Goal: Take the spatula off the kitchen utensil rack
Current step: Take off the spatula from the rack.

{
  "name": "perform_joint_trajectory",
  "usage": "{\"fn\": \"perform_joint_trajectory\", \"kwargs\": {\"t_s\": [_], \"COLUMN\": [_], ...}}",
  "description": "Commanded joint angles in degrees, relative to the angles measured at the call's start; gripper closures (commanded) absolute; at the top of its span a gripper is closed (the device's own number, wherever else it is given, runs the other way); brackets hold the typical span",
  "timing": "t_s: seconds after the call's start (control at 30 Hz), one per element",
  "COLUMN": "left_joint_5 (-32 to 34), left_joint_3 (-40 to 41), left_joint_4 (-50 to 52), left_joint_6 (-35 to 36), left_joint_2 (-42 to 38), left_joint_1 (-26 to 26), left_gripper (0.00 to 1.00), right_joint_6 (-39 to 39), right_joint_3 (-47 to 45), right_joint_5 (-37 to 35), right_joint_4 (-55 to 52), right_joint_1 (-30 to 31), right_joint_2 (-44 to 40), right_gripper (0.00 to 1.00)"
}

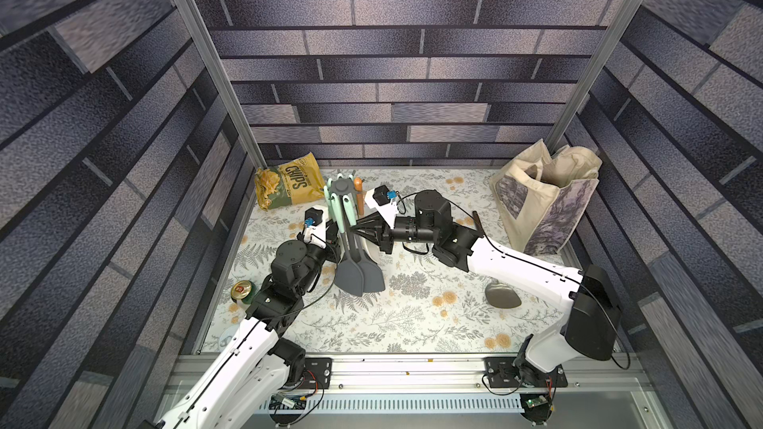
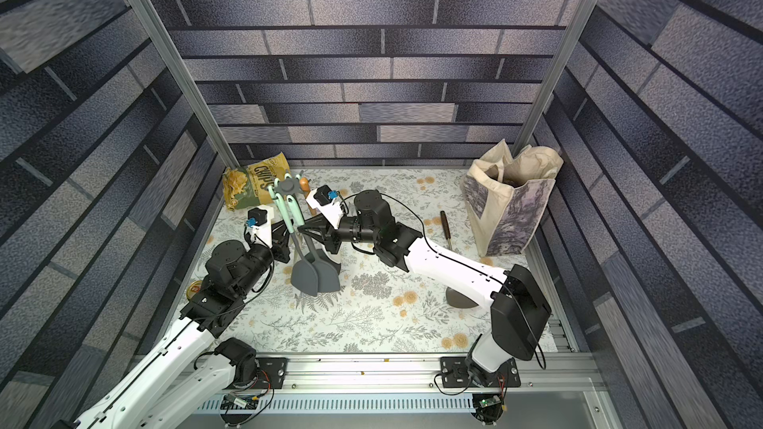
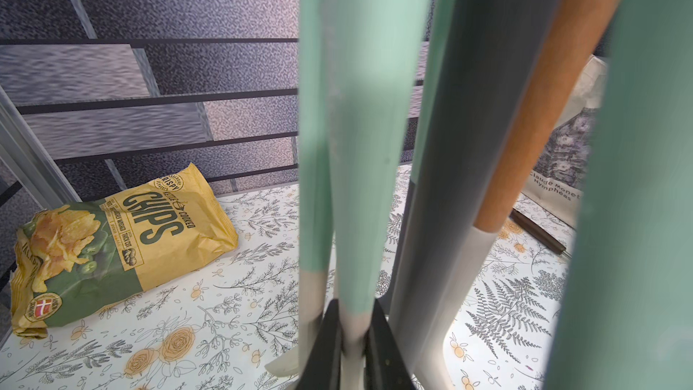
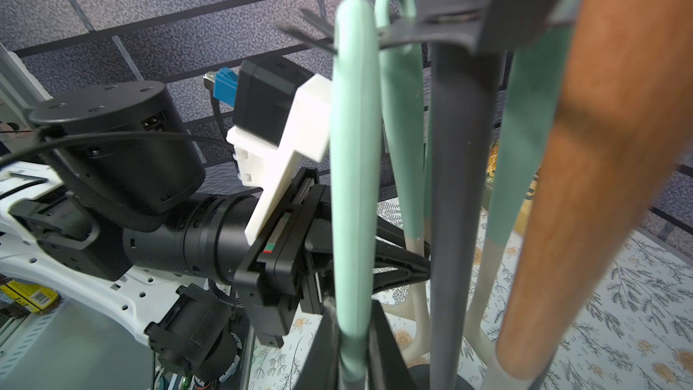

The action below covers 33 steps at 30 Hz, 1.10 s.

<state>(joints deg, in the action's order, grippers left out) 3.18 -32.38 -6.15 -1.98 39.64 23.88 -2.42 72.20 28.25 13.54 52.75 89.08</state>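
Spatula (image 4: 354, 144) hangs straight up and down from a rack (image 1: 342, 188) hook at twelve o'clock, its green handle squeezed by the right gripper (image 4: 352, 347) from three o'clock, the left gripper (image 3: 352, 345) squeezing another handle.

In both top views the kitchen utensil rack (image 1: 344, 188) shows its crown, but its base is mostly hidden under the grey blades (image 1: 358, 276) and the arms. The left tool (image 3: 352, 339) is cropped by its wrist view's edge. Only the ends of its fingers (image 3: 329, 343) show, either side of a mint handle (image 3: 360, 144). The right tool (image 4: 354, 354) is cropped likewise around another. At the desk's (image 1: 413, 323) 8 o'clock the left arm covers part of a can (image 1: 238, 288). At 4 o'clock the right arm overlaps a grey lump (image 1: 503, 297), too indistinct to name. The wooden handle (image 4: 600, 144) is blurred.
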Motion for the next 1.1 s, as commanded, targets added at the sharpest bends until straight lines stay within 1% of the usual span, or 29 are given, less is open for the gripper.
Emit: {"fn": "perform_joint_trajectory", "kwargs": {"t_s": [0.0,0.23,0.37,0.47,0.53,0.63,0.8,0.93,1.07], "left_joint_5": [0.78,0.97,1.10,0.98,0.94,0.78,0.44,0.07,-0.31], "left_joint_3": [-0.40,-0.49,-0.58,-0.67,-0.67,-0.67,-0.73,-1.02,-1.11], "left_joint_4": [-1.50,-1.59,-1.41,-1.50,-1.56,-1.51,-1.55,-0.88,-0.91], "left_joint_6": [-1.10,-1.25,-1.36,-1.26,-1.27,-1.26,-1.19,-0.88,-0.70], "left_joint_2": [-0.44,-0.08,0.08,0.21,0.36,0.53,1.12,1.73,2.05], "left_joint_1": [-0.41,-0.37,-0.37,-0.50,-0.50,-0.50,-0.50,-0.50,-0.50], "left_gripper": [0.89,0.90,0.90,0.90,0.90,0.90,0.90,0.90,0.90], "right_joint_6": [2.34,3.58,5.51,8.86,10.57,11.46,11.82,11.35,10.59], "right_joint_3": [-0.41,0.64,1.35,2.96,3.71,4.77,7.55,8.75,9.73], "right_joint_5": [-0.22,0.61,-1.81,-4.00,-4.27,-2.18,3.90,8.45,11.47], "right_joint_4": [-1.85,-5.21,-8.14,-12.73,-14.62,-16.47,-20.31,-22.52,-23.57], "right_joint_1": [0.33,0.38,0.39,0.36,0.32,0.25,0.29,0.24,0.27], "right_joint_2": [-3.04,-3.26,-3.83,-3.97,-4.27,-4.71,-4.46,-4.47,-4.24], "right_gripper": [1.00,1.00,1.00,1.00,1.00,1.00,1.00,1.00,1.00]}}
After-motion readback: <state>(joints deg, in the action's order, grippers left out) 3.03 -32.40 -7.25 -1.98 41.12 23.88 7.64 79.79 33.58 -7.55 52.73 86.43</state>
